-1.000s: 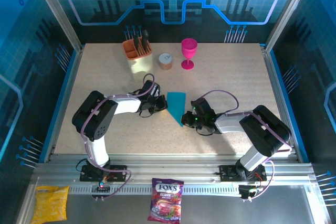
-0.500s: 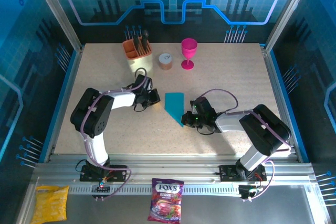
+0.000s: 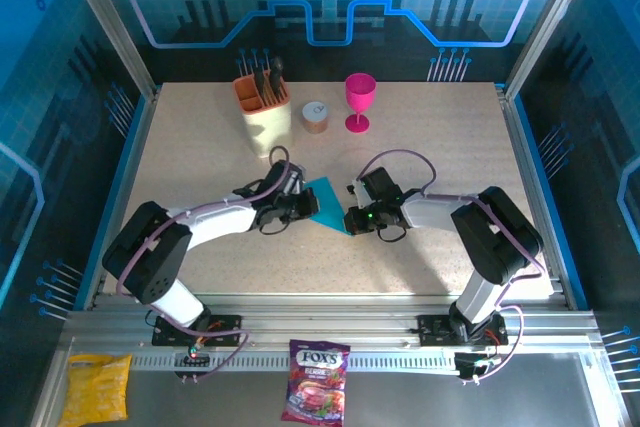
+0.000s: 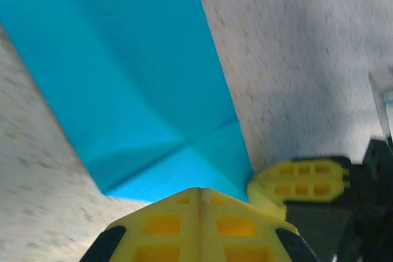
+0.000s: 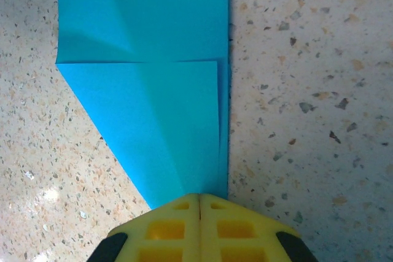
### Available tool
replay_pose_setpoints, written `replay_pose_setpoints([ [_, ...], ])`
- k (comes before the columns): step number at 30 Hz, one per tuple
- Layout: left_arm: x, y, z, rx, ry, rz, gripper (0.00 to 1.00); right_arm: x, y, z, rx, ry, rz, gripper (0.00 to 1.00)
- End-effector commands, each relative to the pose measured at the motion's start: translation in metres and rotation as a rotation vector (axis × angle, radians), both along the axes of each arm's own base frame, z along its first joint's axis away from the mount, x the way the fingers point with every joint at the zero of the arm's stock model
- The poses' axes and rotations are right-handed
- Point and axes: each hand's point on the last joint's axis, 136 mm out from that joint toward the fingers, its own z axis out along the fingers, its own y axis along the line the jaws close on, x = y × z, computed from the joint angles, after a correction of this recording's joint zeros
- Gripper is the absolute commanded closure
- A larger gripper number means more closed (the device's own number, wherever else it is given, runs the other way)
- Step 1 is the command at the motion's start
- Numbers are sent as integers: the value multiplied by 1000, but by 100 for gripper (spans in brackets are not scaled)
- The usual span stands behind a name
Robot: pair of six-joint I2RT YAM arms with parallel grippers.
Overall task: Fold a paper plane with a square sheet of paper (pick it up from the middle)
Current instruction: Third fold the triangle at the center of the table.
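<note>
Partly folded paper [image 3: 330, 201] lies flat on the counter [image 3: 450, 152], nearer than the pink goblet [image 3: 360, 100]. Left pincer [image 3: 310, 209] and right pincer [image 3: 350, 220], both pressed together, flank it, only the right one's tips touching it.

The sheet of paper [image 3: 328, 197] lies flat on the middle of the bench [image 3: 450, 147], between the left gripper [image 3: 306, 209] at its left edge and the right gripper [image 3: 351, 219] at its near tip. Behind it, left to right, stand a utensil holder [image 3: 262, 107], a small jar [image 3: 315, 117] and a goblet [image 3: 360, 102]. Before the arm bases lie a snack bag [image 3: 95, 387], far left, and a candy bag [image 3: 316, 395], centre
</note>
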Motion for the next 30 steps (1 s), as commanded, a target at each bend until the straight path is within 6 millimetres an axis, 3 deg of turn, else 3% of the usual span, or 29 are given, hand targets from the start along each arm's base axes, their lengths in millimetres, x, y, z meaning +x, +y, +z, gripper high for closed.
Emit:
replay_pose_setpoints([
  [1,-5,-17,-3,-43,17,-8,95,-26,-27,-28,-116,120,-2,100],
  [8,11,-26,-15,9,6,-33,95,-27,-30,-30,-122,125,-19,100],
  [13,13,-23,-34,56,25,-43,96,-22,-27,-23,-109,117,-26,100],
  [16,12,-16,-48,96,32,-34,97,-14,-21,-10,-86,103,-23,100],
  [20,8,-6,-63,133,42,-17,99,-3,-15,22,-33,57,-43,100],
  [24,3,2,-67,154,43,5,100,1,-12,52,36,23,-98,100],
  [30,-9,9,-72,156,93,56,100,-10,-11,60,123,39,-269,100],
])
